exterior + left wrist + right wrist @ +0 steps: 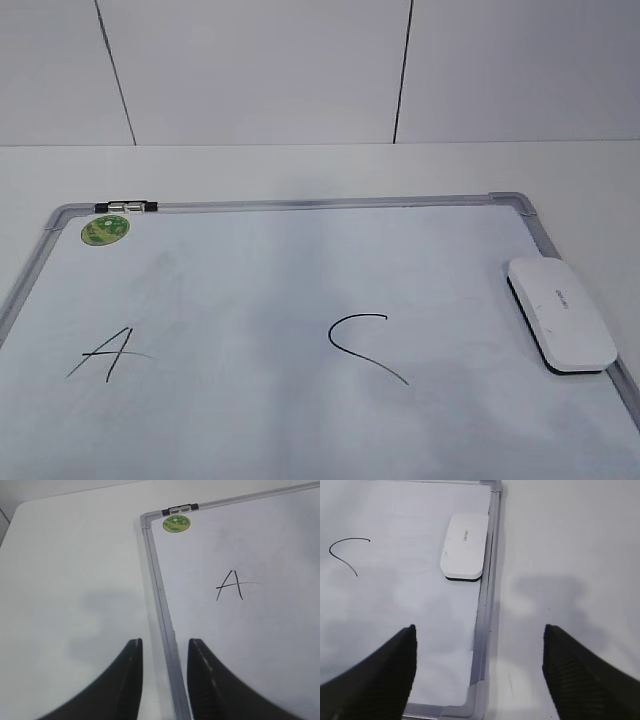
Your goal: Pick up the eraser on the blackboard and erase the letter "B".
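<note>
Exterior view: the blackboard [300,205], a white dry-erase board in a grey frame, lies flat on a white table [300,165]. The eraser [560,313] rests on the board at its right edge, just inside the frame, with its long side running along that edge. A slanted "A" [108,353] sits at the left and a curvy "C" [365,345] near the middle; between them the surface is bare, with faint grey smudging. A round green sticker [105,229] sits in the top left corner beside a small clip [125,207]. No gripper shows here.

Left wrist view: the left gripper [165,680] hangs over the board's left frame, its fingers [125,680] narrowly parted and holding nothing. The eraser is out of this view.

Right wrist view: the right gripper [477,670] hovers above the board's near right corner, fingers [385,670] spread wide and empty. The eraser [464,546] lies well ahead of the fingertips, roughly in line with the gap between them, apart from both.
</note>
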